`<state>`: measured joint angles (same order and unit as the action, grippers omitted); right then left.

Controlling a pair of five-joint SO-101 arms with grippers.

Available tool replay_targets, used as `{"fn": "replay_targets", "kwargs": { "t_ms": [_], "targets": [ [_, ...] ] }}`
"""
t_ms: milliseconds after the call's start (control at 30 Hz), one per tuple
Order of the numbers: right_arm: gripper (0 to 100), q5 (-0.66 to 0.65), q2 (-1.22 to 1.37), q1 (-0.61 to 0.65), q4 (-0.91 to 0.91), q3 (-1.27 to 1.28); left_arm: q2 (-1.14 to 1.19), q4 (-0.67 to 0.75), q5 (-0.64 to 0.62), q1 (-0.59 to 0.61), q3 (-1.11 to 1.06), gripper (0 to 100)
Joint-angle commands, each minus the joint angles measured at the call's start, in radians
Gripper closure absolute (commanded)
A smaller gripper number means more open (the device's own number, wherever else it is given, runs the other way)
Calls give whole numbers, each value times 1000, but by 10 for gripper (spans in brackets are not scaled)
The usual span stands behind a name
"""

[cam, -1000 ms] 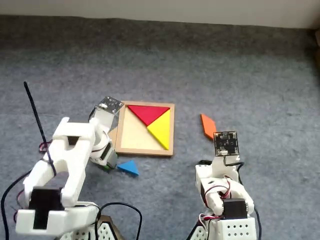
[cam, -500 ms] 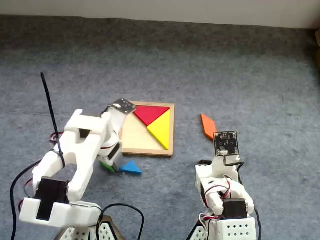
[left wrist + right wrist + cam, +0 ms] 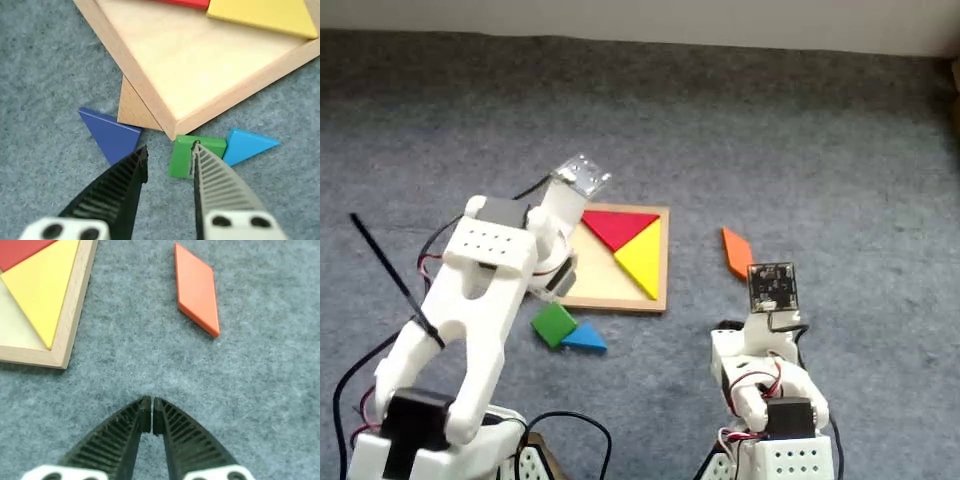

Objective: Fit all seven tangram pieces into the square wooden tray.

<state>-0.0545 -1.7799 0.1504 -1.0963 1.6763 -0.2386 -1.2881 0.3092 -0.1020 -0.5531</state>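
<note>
The square wooden tray (image 3: 610, 296) holds a red triangle (image 3: 617, 228) and a yellow triangle (image 3: 640, 260). A green square (image 3: 554, 324) and a light blue triangle (image 3: 585, 338) lie on the carpet just off the tray's near left corner. My left gripper (image 3: 169, 148) hovers open above that corner (image 3: 175, 125), one finger over the green square (image 3: 181, 156). Next to it lie the light blue triangle (image 3: 247, 145), a dark blue triangle (image 3: 111, 134) and a wood-coloured triangle (image 3: 134, 107). An orange parallelogram (image 3: 197, 288) lies ahead of my shut right gripper (image 3: 151, 401).
Grey carpet covers the table. The left arm (image 3: 480, 300) leans over the tray's left edge and hides the pieces beside it in the high view. The right arm (image 3: 770, 385) stands folded at the front, below the orange parallelogram (image 3: 736, 250).
The left arm swung up and toward the tray, uncovering the green square, which now lies in full view beside the light blue triangle. The right arm has not moved.
</note>
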Motion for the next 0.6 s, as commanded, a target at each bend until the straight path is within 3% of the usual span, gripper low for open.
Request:
{"fn": "replay_targets", "kwargs": {
  "t_ms": [0,167,567],
  "targets": [
    [972,5,-15,-12,-5,111,68,-11,-3,-24,74,840],
    [972,5,-15,-12,-5,111,64,-9,-3,-16,-7,751],
    [972,5,-15,-12,-5,111,-171,9,-2,-18,-262,751]
  ]
}}
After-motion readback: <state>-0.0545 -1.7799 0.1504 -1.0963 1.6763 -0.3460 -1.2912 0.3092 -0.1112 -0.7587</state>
